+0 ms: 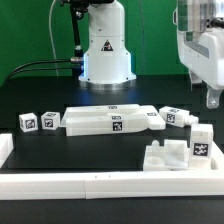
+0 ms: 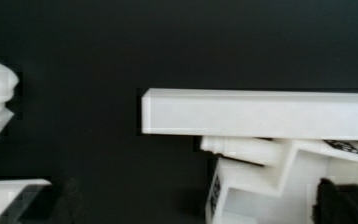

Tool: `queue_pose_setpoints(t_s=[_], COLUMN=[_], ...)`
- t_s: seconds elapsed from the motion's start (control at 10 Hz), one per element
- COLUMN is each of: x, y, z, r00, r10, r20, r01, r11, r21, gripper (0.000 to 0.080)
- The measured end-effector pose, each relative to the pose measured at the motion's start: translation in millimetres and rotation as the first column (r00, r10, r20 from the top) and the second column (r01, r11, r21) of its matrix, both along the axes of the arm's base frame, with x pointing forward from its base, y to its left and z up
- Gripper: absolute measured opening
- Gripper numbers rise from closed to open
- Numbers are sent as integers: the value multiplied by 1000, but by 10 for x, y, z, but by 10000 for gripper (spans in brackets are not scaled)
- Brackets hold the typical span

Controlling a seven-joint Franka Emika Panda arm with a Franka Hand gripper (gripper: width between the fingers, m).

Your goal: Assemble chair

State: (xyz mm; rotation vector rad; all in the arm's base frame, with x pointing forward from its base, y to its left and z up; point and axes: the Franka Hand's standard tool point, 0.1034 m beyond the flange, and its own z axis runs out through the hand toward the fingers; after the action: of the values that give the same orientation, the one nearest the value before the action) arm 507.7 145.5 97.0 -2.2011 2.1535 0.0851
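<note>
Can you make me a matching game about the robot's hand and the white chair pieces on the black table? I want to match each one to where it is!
Things:
1. hand
2. long flat slab
3. small tagged cube
4. notched block

Places:
A. farthest to the exterior view's left
B. up in the air, open, holding nothing
C. nearest the front, on the exterior view's right
D. in the middle of the table

Pairs: 1-B, 2-D, 3-A, 4-C
</note>
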Motion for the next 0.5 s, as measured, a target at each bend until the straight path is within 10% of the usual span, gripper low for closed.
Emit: queue_pose_setpoints(t_s=[0.2, 0.5], x=[-25, -715], y=[-2, -80], z=[-22, -312], r00=[1000, 998], r10=[3, -54], r20=[-4, -16], r01=[-3, 53], r11=[1000, 998], r21=[-2, -14], gripper=[649, 649])
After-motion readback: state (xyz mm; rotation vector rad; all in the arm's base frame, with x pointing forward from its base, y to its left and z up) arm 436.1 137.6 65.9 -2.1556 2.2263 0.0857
